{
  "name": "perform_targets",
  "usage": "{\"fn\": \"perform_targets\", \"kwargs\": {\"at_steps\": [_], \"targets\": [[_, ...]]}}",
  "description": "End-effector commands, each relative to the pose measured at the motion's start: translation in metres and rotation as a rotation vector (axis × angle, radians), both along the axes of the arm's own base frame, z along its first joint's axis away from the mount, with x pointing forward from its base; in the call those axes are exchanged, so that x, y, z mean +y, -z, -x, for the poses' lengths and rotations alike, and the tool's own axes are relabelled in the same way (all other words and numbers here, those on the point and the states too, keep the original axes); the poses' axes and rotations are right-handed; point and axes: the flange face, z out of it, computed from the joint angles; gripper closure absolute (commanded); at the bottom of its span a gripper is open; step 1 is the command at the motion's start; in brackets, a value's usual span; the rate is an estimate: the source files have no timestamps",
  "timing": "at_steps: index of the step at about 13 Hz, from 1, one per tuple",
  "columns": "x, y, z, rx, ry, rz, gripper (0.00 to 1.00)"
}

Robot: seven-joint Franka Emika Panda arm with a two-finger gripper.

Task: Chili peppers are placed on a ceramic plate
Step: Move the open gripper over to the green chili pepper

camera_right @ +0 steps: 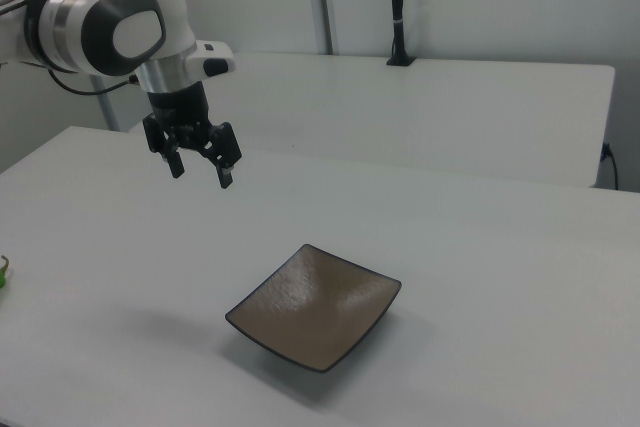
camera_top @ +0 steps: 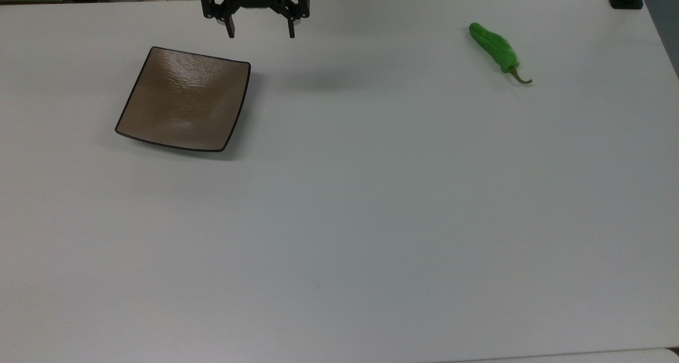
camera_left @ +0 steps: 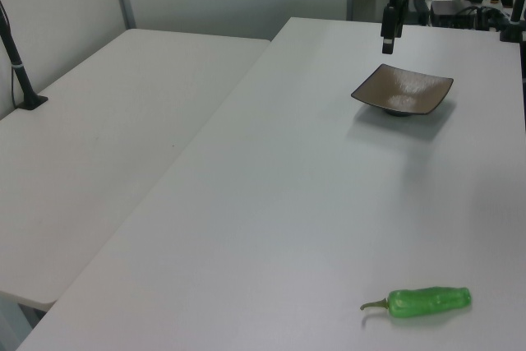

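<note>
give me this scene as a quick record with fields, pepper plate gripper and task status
pepper: green chili pepper lying on the white table, at the top view's right, stem toward the lower right
plate: square brown ceramic plate, nothing on it, at the top view's left
gripper: gripper open, holding nothing, in the air beyond the plate's far edge
pepper to plate: far apart, not touching
task status: pepper not yet picked up

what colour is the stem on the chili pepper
Brownish-olive, thin and curved, on the bright green chili pepper; the top view shows it best.
</note>
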Motion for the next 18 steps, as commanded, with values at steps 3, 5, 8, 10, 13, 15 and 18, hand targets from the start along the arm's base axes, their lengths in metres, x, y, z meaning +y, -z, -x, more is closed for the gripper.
{"fn": "perform_targets", "kwargs": {"at_steps": [3,5,8,10,13,15,18], "targets": [[0.001,0.000,0.009,-0.005,-0.006,0.019,0.00],[0.001,0.000,0.009,-0.005,-0.006,0.019,0.00],[0.001,0.000,0.009,-0.005,-0.006,0.019,0.00],[0.009,0.002,0.007,-0.003,-0.032,0.019,0.00],[0.015,0.011,0.003,-0.025,-0.044,0.018,0.00],[0.036,0.014,0.004,-0.020,-0.067,0.015,0.00],[0.086,0.041,0.009,-0.025,-0.136,-0.003,0.00]]}}
